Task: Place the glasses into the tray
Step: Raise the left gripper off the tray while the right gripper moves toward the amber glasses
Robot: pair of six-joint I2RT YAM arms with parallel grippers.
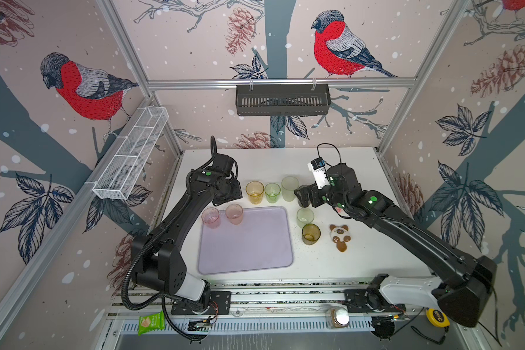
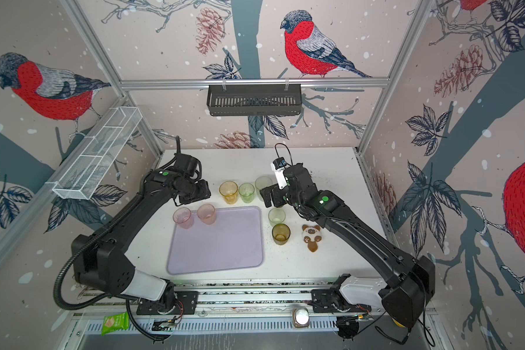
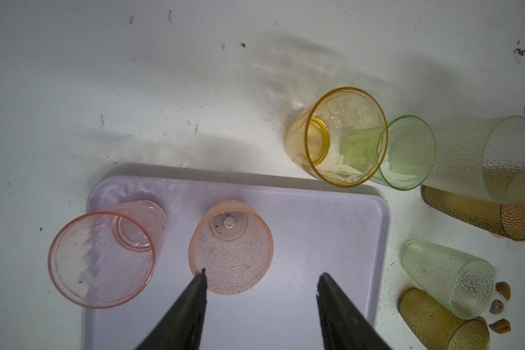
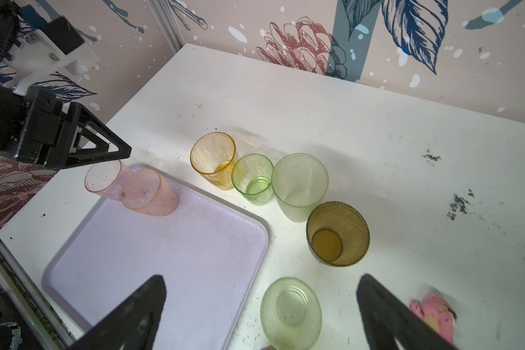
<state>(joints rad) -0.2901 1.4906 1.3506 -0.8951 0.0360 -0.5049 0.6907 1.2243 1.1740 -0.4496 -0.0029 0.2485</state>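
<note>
Left gripper (image 3: 262,272) spread; dotted pink glass (image 3: 231,242) just ahead, near the far edge of the tray (image 3: 285,185). Right gripper (image 4: 262,276) spread wide, pale green glass (image 4: 290,312) close by.

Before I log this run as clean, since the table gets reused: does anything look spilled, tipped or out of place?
No glass is tipped. But dark crumbs are scattered on the white table, specks sit inside the textured pink glass, and a small plush toy lies beside the olive glass.
</note>
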